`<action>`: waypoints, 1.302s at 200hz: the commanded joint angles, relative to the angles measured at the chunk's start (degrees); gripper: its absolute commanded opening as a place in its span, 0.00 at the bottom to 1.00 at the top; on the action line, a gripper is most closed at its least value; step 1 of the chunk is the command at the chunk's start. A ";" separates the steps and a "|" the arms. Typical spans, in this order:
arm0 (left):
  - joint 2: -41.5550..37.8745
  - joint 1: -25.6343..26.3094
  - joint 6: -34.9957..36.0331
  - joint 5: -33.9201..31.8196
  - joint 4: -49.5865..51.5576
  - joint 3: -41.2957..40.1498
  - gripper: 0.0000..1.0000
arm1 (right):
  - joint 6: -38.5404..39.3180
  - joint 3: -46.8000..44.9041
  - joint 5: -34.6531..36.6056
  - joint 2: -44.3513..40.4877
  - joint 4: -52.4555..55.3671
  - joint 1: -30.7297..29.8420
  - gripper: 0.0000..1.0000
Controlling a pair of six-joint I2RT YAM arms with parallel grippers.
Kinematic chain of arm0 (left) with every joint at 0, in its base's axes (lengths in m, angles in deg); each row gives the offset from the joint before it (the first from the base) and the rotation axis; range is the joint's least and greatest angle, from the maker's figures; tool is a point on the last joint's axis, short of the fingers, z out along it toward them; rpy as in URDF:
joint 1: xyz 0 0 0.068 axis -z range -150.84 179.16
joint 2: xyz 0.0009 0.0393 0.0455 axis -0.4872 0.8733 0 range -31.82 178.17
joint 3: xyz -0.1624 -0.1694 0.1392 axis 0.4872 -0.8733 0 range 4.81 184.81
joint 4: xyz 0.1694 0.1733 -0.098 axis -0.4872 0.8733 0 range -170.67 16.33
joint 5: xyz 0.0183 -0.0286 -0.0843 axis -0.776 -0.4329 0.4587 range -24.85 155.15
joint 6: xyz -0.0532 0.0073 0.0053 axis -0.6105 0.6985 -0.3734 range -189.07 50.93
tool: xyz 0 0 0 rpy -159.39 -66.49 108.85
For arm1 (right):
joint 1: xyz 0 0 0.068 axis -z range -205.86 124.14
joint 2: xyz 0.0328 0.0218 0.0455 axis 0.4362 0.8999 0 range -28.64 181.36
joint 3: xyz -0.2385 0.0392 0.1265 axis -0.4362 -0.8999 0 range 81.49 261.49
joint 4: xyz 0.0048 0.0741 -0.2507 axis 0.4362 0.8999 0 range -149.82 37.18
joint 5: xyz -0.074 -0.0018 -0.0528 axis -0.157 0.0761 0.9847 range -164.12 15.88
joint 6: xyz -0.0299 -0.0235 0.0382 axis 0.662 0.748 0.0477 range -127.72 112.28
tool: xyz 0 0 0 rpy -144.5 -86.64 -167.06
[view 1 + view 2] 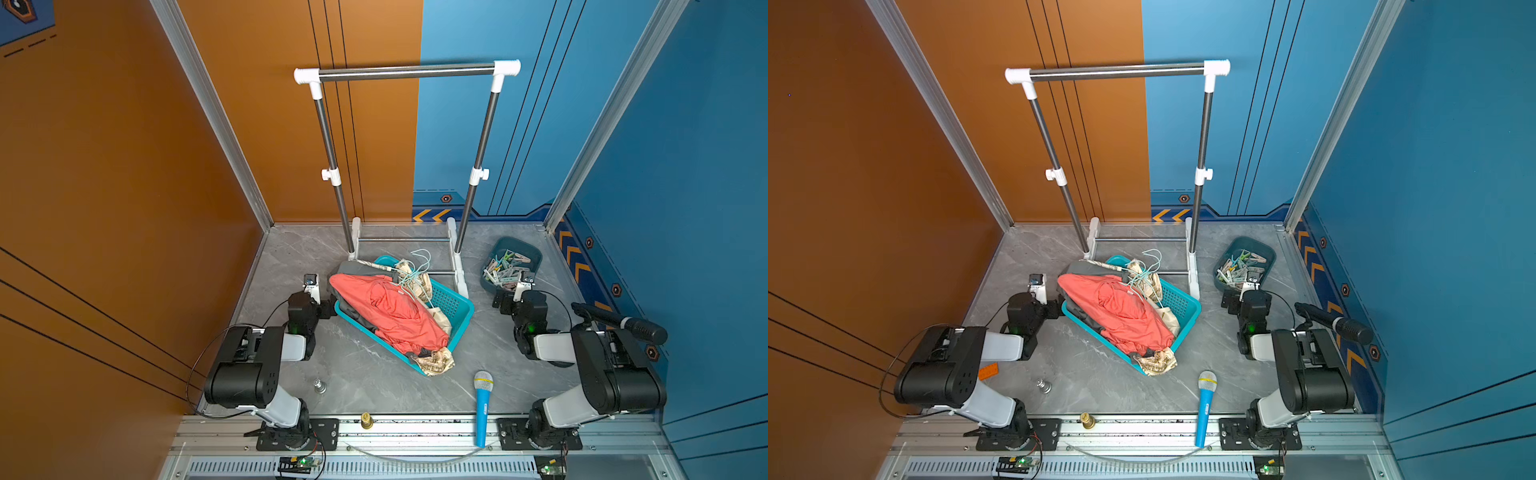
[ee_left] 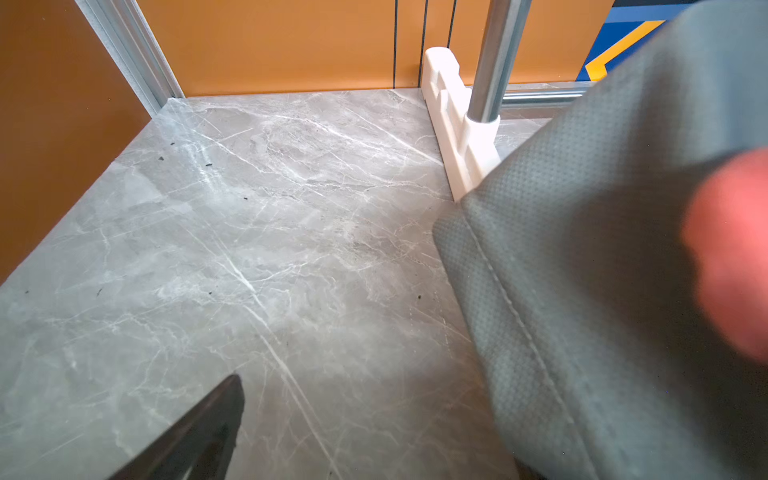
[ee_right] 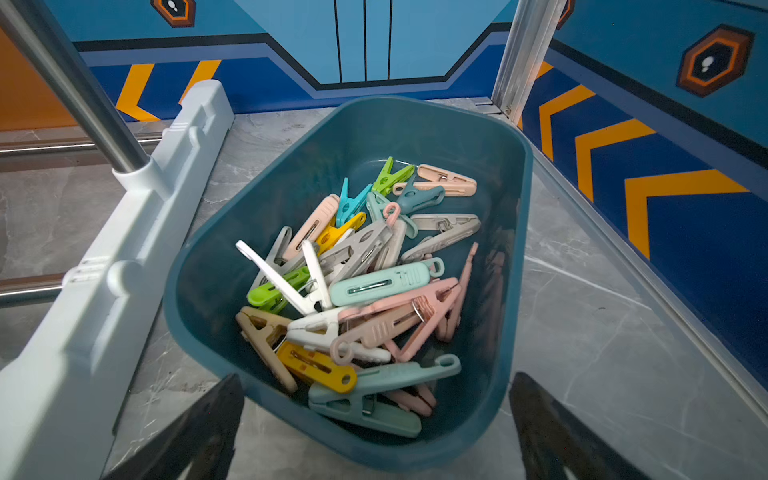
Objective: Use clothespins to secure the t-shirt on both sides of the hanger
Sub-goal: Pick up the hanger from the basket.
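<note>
Grey marble table (image 1: 374, 382); steel-and-white clothes rack (image 1: 407, 71) stands at its far edge, centred

Left arm reaches toward the basket's left end. Left gripper (image 1: 329, 308): jaws stand wide apart. In the left wrist view only one dark finger (image 2: 208, 428) shows, over bare table; the other side is covered by a hanging fold of grey garment (image 2: 582, 249). Cannot tell whether that hidden finger touches the cloth. Nothing seen clamped

Right gripper (image 3: 376, 395): jaws spread wide, holding nothing. Both fingers (image 3: 199, 436) hang just short of the near rim of the clothespin bin, one toward each side of it; contact with the rim cannot be told

Teal mesh laundry basket (image 1: 451, 305), set diagonally mid-table, its far end beside the rack's feet. Inside: coral t-shirt (image 1: 390, 311) bundled on top, grey garment under it spilling over the left end, cream patterned cloth (image 1: 436, 362) at the near end, thin pale hangers (image 1: 411, 274) tangled at the far end

Dark teal bin (image 3: 415, 120), far right of the table beside the rack's right foot. Holds the clothespins (image 3: 365, 286) in a loose heap: pink, grey, white, green, yellow, mint, beige

Black microphone (image 1: 623, 322) by the right arm. Blue toy microphone (image 1: 483, 409) at the front edge. Orange brick (image 1: 987, 370) under the left arm. Small metal weight (image 1: 319, 386) on the table; brass weight (image 1: 365, 420) on the front rail
</note>
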 commanded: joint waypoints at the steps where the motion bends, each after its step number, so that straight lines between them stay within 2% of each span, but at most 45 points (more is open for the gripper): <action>1: 0.33 -0.19 0.55 1.51 -1.76 1.38 0.97 | 0.90 1.13 0.52 0.67 -0.78 0.46 1.00; 30: 0.32 -0.20 0.54 1.51 -1.70 1.41 0.97 | 0.80 1.05 0.19 0.67 -0.75 0.60 1.00; 57: 0.31 -0.20 0.46 1.51 -1.72 1.43 0.97 | -0.32 0.57 -3.48 0.44 -1.53 2.50 1.00; 96: 0.54 -2.07 -3.20 -2.00 -5.65 -0.54 0.97 | -0.24 0.63 -3.20 0.49 -1.54 2.37 1.00; 116: 0.39 -1.12 -2.91 -4.59 -3.26 0.55 0.97 | -0.08 0.60 -2.75 0.52 -1.41 2.07 1.00; 208: -0.13 0.14 -1.18 -5.05 -1.99 1.24 0.97 | 0.21 0.80 -1.81 0.51 -1.14 1.71 1.00; 214: -1.88 0.22 -0.76 -3.68 -0.46 1.83 0.97 | -0.17 0.76 -1.90 0.38 -1.76 1.83 1.00; 223: -6.01 0.58 -0.02 -2.65 7.86 4.03 0.97 | -0.34 1.03 -1.54 -1.72 0.58 1.93 1.00; 241: -12.39 2.00 0.21 -6.15 19.60 8.03 0.97 | -1.24 1.98 2.02 -9.48 9.69 1.33 1.00; 260: -17.57 3.65 -0.06 -10.72 25.13 10.05 0.97 | -1.80 3.42 9.08 -16.95 20.35 -1.42 1.00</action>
